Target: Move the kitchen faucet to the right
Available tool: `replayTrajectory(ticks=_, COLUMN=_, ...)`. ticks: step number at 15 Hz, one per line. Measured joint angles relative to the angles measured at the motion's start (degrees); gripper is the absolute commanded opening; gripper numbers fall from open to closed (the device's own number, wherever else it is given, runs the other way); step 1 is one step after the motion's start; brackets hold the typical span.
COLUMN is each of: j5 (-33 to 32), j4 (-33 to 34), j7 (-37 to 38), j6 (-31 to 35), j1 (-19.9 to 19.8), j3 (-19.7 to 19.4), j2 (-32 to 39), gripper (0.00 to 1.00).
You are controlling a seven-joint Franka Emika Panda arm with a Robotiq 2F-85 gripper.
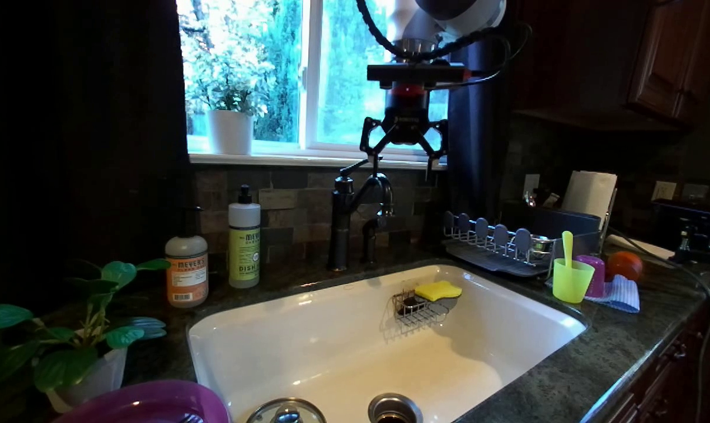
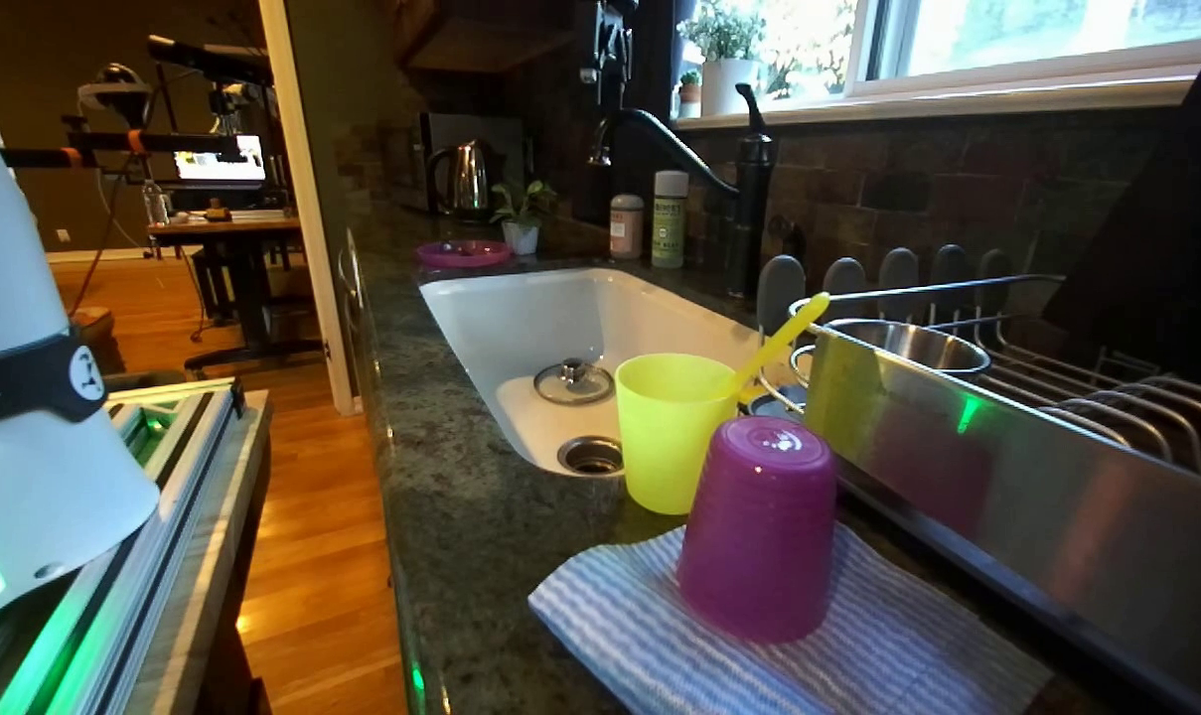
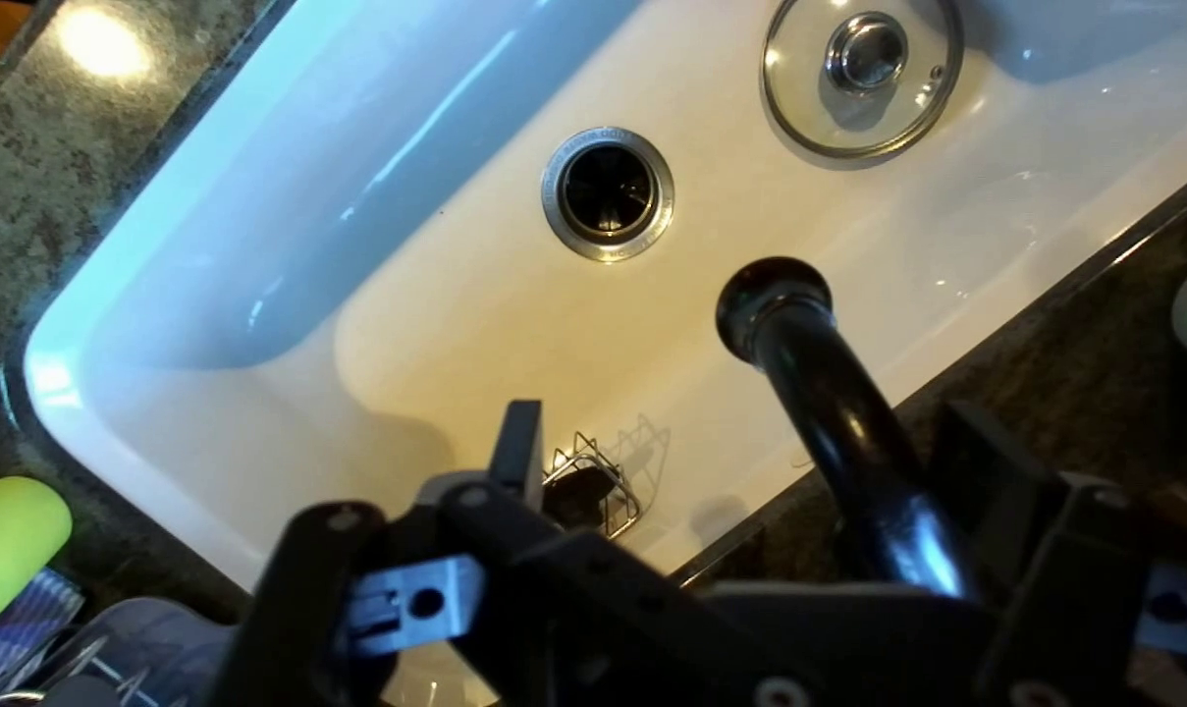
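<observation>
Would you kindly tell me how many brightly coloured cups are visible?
2: the yellow-green cup, upright on the counter, and the purple cup, upside down on the striped cloth. Others may be hidden in the dish rack.

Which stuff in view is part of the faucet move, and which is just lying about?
Part of the job:
kitchen faucet
gripper, jaws open

Just lying about:
orange-labelled bottle
green-labelled bottle
yellow sponge
glass lid
yellow-green cup
upturned purple cup
striped cloth
dish rack
</observation>
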Motion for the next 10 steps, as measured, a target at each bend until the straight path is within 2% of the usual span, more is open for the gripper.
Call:
replayTrajectory(ticks=6, j5=1.49, j4=-0.07, j7=0.32, j6=0.00, j1=-0.10, j3=-0.42, j2=0.05, gripper=1.00)
replayTrajectory(ticks=10, j5=1.89, j4=-0.14, j7=3.37, j6=-0.45, j1=-0.09, j3=-0.60, j2=-0.04, gripper=1.00)
